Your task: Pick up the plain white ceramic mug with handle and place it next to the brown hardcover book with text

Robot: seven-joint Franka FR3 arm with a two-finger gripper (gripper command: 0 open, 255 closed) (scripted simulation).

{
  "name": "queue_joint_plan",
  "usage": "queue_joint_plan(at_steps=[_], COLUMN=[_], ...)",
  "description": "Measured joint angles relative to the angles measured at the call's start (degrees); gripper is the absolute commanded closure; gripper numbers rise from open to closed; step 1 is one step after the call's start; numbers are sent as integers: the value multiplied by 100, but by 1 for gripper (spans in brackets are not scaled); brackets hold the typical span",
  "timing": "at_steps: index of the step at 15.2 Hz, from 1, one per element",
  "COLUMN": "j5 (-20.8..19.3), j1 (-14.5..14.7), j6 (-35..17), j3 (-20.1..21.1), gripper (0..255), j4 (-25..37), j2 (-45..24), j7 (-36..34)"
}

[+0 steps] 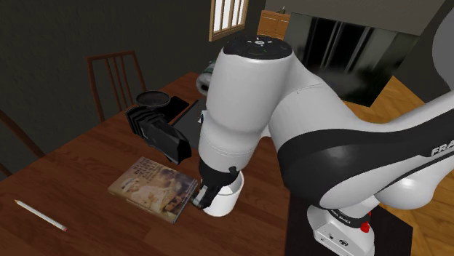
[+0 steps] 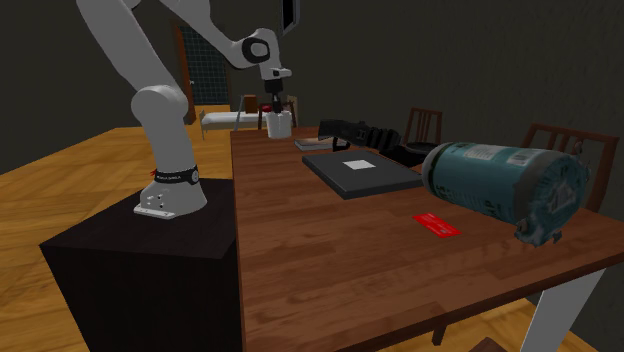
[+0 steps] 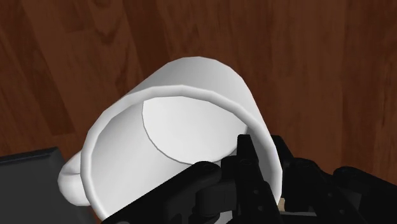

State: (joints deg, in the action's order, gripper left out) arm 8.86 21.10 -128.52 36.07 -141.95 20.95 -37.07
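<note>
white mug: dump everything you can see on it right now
The mug is plain glossy white, ceramic-looking, cylindrical and empty, with one loop handle partway round the rim from the gripper. It is mouth up over the wooden table, right beside a corner of the book. The black fingers straddle its wall, one inside, one outside, clamped on it. Whether its base rests on the wood or touches the book cannot be told.

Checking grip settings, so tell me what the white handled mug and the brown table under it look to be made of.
The white handled mug looks smooth and matte, possibly ceramic; unconfirmed. The brown table looks like wood: visible grain, slight sheen.
</note>
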Motion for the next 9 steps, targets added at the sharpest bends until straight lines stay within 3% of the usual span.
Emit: queue_joint_plan(at_steps=[9], j5=[-206], j1=[-132], j6=[-755], j3=[225], gripper=[255], j4=[-335], j2=[-461], j7=[-209])
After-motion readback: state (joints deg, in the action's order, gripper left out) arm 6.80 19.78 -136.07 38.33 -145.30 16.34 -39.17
